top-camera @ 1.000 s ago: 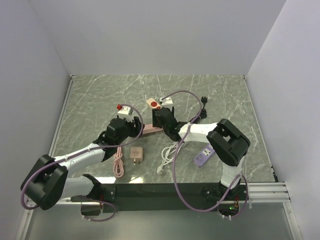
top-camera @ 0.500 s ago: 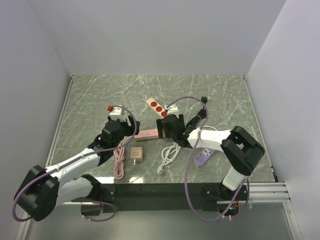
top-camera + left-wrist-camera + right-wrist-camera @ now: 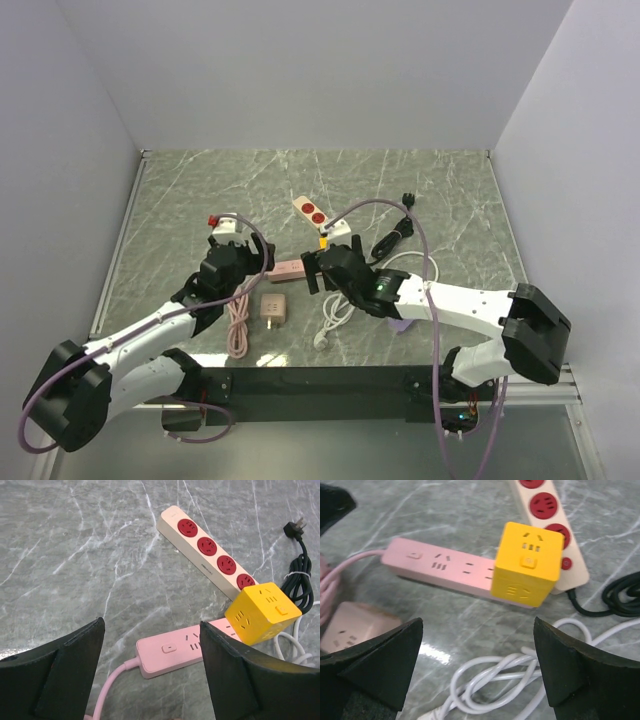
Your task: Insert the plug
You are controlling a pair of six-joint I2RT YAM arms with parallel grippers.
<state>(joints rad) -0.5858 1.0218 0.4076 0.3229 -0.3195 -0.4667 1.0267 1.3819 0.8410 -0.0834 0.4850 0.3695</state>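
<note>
Along the near edge of the table [image 3: 200,190] lie a coiled pink cable [image 3: 237,325], a small pink cube adapter [image 3: 272,308] and a loose white cable [image 3: 335,310]. A purple strip [image 3: 400,322] peeks out from under the right arm.

Just past these hang the two claws. The left claw [image 3: 151,625] has its fingers spread wide with nothing between them. The right claw [image 3: 477,625] is splayed wider, also with nothing in it. Neither touches anything.

Between and just beyond them lies the pink power strip [image 3: 185,647], flat near the middle of the table. The yellow plug [image 3: 527,565] sits on its right end, hard beside the end of a cream strip with red sockets [image 3: 210,550] that runs off toward the far edge. It looks seated, though I cannot tell whether its prongs are fully home. A black cable [image 3: 395,235] is bundled further back on the right.

The plug looks like a hard plastic cube, probably light and stiff, with glossy faces that could slip. I would take it by two opposite side walls, low down and square, keeping clear of the button on top. The strip under it seems light enough to slide if pushed off-centre.
</note>
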